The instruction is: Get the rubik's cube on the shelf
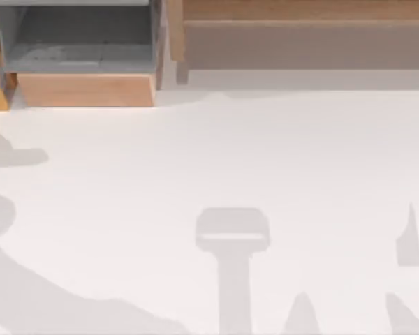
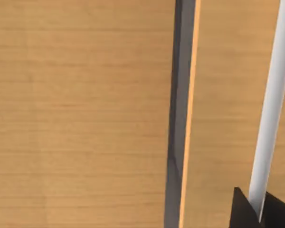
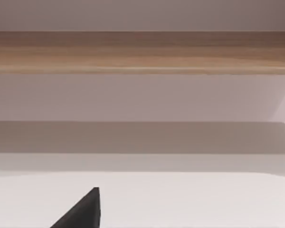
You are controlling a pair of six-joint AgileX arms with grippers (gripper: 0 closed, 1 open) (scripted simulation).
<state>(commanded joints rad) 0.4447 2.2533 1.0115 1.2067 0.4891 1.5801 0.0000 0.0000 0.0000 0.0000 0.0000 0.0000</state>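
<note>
Right gripper (image 3: 80, 211) near the camera, state unclear; shelf (image 3: 142, 52) beyond it

white table (image 1: 195, 160); grey-lined box compartment (image 1: 77, 42) far left; soft shadows

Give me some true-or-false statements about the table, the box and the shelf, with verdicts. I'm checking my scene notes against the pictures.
1. In the top view, the shelf runs along the far edge, on the right. True.
2. The grey-lined box stands to the right of the shelf. False: it stands to the shelf's left, at the far left of the table.
3. The table is dark green. False: it is white, with grey shadows across it.
4. The box has a light wooden front. True.
5. The shelf is blue metal. False: it is a light-brown wooden board with a shaded recess beneath.
</note>
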